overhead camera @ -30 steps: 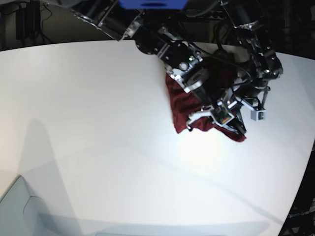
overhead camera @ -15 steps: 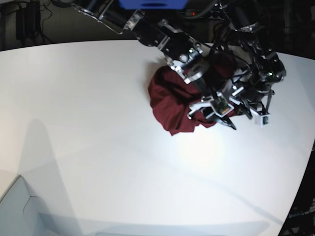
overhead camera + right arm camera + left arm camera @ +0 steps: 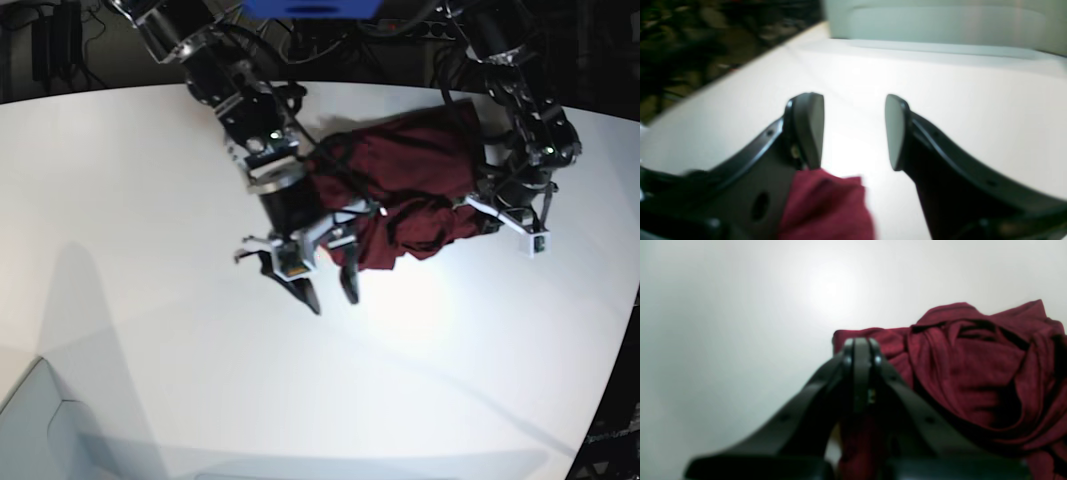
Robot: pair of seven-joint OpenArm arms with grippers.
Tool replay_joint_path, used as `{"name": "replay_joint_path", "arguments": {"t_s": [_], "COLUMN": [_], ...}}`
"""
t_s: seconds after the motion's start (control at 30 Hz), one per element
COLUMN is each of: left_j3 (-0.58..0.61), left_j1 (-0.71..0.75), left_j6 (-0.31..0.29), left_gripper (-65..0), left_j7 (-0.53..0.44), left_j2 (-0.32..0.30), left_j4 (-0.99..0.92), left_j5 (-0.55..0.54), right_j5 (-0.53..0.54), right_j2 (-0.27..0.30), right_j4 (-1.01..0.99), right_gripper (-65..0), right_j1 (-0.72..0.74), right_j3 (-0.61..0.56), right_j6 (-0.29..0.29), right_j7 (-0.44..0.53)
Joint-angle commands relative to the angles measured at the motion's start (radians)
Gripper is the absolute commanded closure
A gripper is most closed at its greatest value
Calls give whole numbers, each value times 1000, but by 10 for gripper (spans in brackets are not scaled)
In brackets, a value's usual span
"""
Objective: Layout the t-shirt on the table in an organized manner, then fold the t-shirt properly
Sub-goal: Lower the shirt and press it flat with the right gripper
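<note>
R gripper (image 3: 853,133) jaws apart, empty. L gripper (image 3: 860,350) jaws together, apparently pinching t-shirt (image 3: 410,190), bunched on table (image 3: 150,200).

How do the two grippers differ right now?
The right gripper is open, with nothing between its fingers; the left gripper is shut, with red cloth showing just beneath it. The right gripper hangs over bare table beside the t-shirt; the left gripper sits at the shirt's far edge. Both have black fingers.
</note>
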Motion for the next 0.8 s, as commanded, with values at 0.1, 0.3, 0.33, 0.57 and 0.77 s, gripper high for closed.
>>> {"name": "replay_joint_path", "arguments": {"t_s": [0.1,0.3,0.33,0.57,0.77], "left_j3": [3,1,1,1,1], "left_j1": [-14,-14,-14,-9,-9], "left_j6": [-5,-5,-5,-5,-6], "left_gripper": [-1,-1,-1,-1,-1], "left_j7": [-21,-21,-21,-21,-21], "left_j2": [-4,-4,-4,-4,-3], "left_j4": [14,14,14,14,14], "left_j5": [-15,-15,-15,-15,-15], "right_j5": [-2,-2,-2,-2,-2], "right_j2": [24,-1,-10,-45,-45], "right_j4": [23,14,13,-12,-113], "right_gripper": [-302,-303,-303,-303,-303], "right_j1": [-27,-48,-42,30,78], "right_j3": [-15,-46,-46,-46,-44], "right_j6": [21,158,169,178,178], "right_j7": [28,-10,-47,-219,-222]}}
